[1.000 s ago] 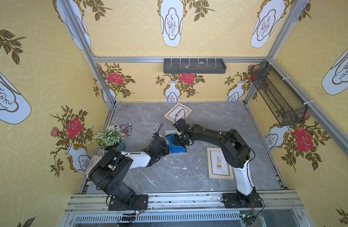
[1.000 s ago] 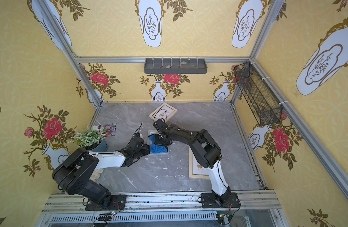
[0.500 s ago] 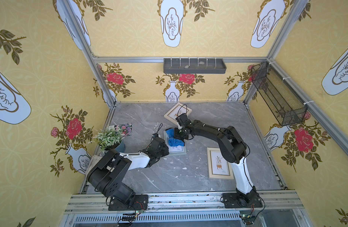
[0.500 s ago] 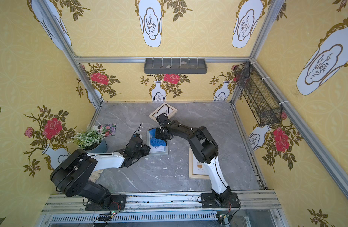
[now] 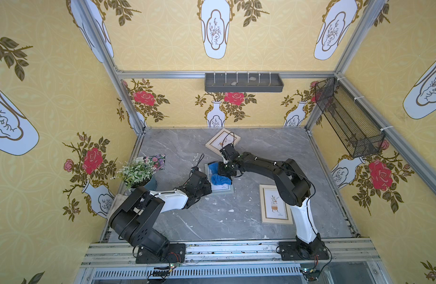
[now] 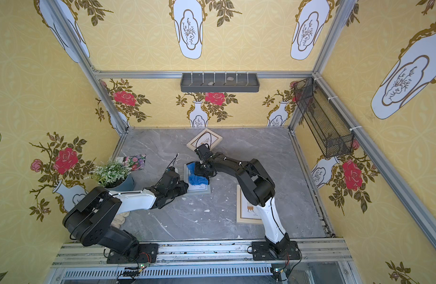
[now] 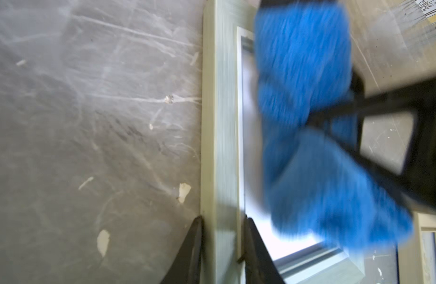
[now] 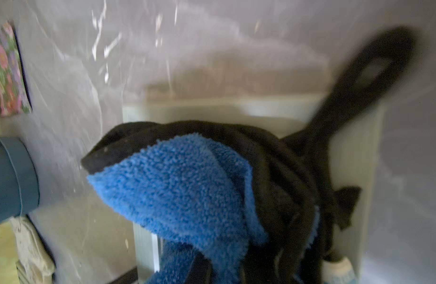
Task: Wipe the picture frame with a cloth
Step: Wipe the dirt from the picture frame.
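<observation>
- cloth [image 5: 220, 176], bright blue and bunched, lies on the glass of the picture frame [image 5: 222, 193] mid-table, pinched in the closed right gripper [image 5: 225, 172].
- left gripper [image 7: 223, 246] clamps one side rail of the frame near a corner, a finger on each side.
- frame lies flat on the grey marble table [image 5: 187, 221]; potted plant [image 5: 138, 172] stands well apart on the left arm's side.

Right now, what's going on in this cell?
The right pincer is shut on the blue cloth, which sits bunched on the picture frame between the arms. The left pincer clamps that frame's edge, steadying it. Both wrist views are blurred, so a wipe seems under way.
</observation>
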`<action>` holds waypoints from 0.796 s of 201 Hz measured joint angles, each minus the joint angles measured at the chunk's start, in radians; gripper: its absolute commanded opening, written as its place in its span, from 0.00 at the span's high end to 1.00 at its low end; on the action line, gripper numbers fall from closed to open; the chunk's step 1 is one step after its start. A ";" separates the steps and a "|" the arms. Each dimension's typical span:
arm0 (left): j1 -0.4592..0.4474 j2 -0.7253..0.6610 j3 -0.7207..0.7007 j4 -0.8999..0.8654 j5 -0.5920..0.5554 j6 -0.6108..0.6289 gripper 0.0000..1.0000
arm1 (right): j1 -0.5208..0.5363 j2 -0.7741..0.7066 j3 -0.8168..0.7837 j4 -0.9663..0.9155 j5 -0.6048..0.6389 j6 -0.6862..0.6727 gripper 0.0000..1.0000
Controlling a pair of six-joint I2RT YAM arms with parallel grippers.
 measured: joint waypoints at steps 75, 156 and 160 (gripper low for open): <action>0.000 -0.021 -0.004 -0.029 0.008 -0.001 0.81 | 0.071 -0.098 -0.175 0.077 0.005 -0.004 0.92; 0.000 -0.029 -0.008 -0.029 0.008 0.000 0.81 | 0.001 0.085 0.106 0.014 -0.088 -0.018 0.93; 0.000 -0.030 -0.008 -0.029 0.008 0.000 0.81 | 0.000 0.085 0.109 0.010 -0.091 -0.021 0.93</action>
